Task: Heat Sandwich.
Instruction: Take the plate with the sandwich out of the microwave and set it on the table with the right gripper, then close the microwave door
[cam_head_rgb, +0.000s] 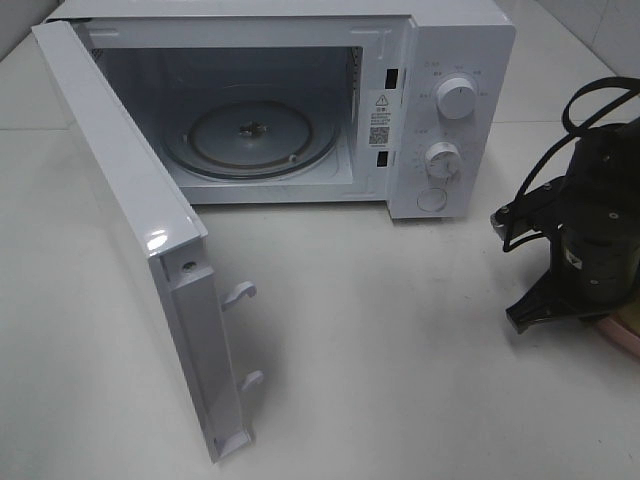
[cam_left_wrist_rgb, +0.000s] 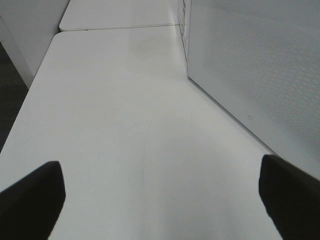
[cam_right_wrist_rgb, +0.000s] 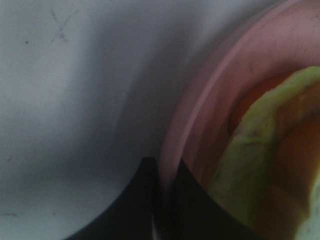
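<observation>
The sandwich (cam_right_wrist_rgb: 265, 165) shows pale green and orange filling and lies on a round pink plate (cam_right_wrist_rgb: 210, 90), seen close up in the right wrist view. My right gripper (cam_right_wrist_rgb: 165, 200) is shut on the plate's rim, one finger on each side of it. From the high camera, the right gripper (cam_head_rgb: 545, 310) is low at the table's right edge, with a sliver of the pink plate (cam_head_rgb: 622, 333) beneath it and the sandwich hidden. My left gripper (cam_left_wrist_rgb: 160, 200) is open and empty above the bare table, beside the microwave door (cam_left_wrist_rgb: 260, 65).
The white microwave (cam_head_rgb: 450, 60) stands at the back with its door (cam_head_rgb: 130, 220) swung wide toward the front left. Its glass turntable (cam_head_rgb: 250, 135) carries nothing. White tabletop (cam_head_rgb: 380, 350) lies between the door and the right arm.
</observation>
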